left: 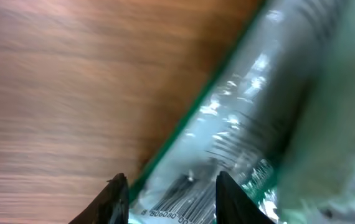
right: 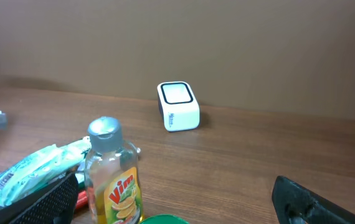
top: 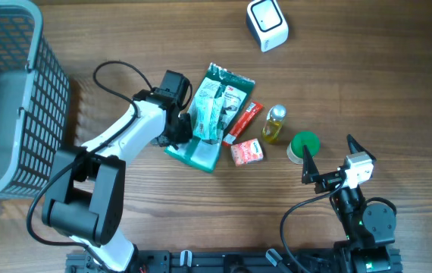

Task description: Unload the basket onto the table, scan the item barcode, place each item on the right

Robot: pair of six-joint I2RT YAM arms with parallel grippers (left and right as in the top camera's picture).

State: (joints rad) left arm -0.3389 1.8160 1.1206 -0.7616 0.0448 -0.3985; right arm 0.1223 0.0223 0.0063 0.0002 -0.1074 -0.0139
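Note:
A flat teal packet [top: 198,152] lies mid-table with a pale green wrapped pack [top: 210,114] resting on it. My left gripper [top: 180,129] sits at the teal packet's left edge. In the left wrist view its jaws [left: 171,186] are part open at the packet [left: 240,137], and the printed barcode [left: 177,202] shows between the two fingers. The white scanner [top: 267,24] stands at the far side, also seen in the right wrist view [right: 179,106]. My right gripper [top: 328,155] is open near the front right, holding nothing [right: 174,205].
A red tube [top: 244,121], a small red packet [top: 247,152], a Vim bottle [top: 274,125] and a green lid [top: 304,145] lie right of the packets. A grey mesh basket [top: 19,68] fills the left edge.

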